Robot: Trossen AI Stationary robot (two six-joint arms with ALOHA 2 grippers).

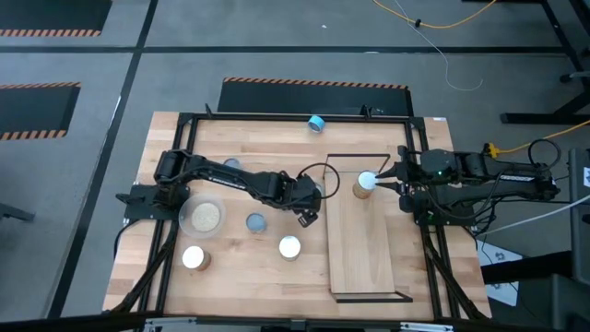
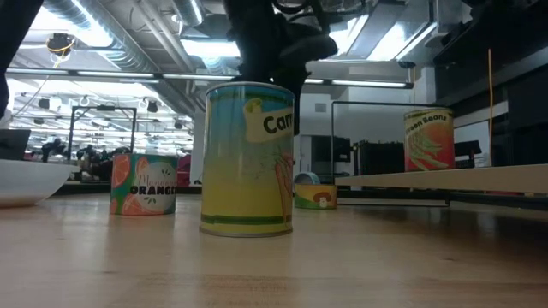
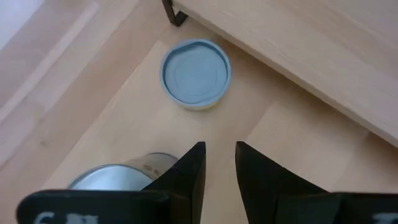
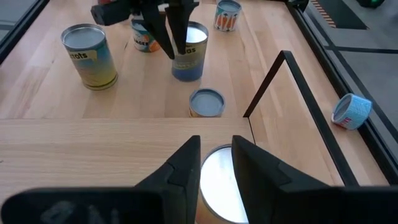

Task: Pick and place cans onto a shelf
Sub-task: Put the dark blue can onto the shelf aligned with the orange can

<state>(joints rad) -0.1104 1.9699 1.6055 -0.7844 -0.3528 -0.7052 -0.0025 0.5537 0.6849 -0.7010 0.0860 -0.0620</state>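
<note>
The shelf (image 1: 361, 249) is a pale board with a black frame (image 4: 280, 81), right of the table's middle. One can (image 1: 366, 183) with a shiny top stands on its far end; it also shows in the right wrist view (image 4: 219, 180). My right gripper (image 4: 216, 152) is partly open just above this can's right side and does not hold it. My left gripper (image 3: 219, 162) is partly open and empty above the table, left of the shelf's far corner. A flat blue-topped can (image 3: 196, 71) lies just beyond it, and a silver-topped can (image 3: 118, 177) stands beside it.
More cans stand left of the shelf (image 1: 289, 247) (image 1: 256, 222) (image 1: 194, 257). A blue can (image 1: 317, 123) lies on its side at the far edge. A clear round dish (image 1: 203, 217) sits at the left. In the low view a carrots can (image 2: 248, 158) stands nearest.
</note>
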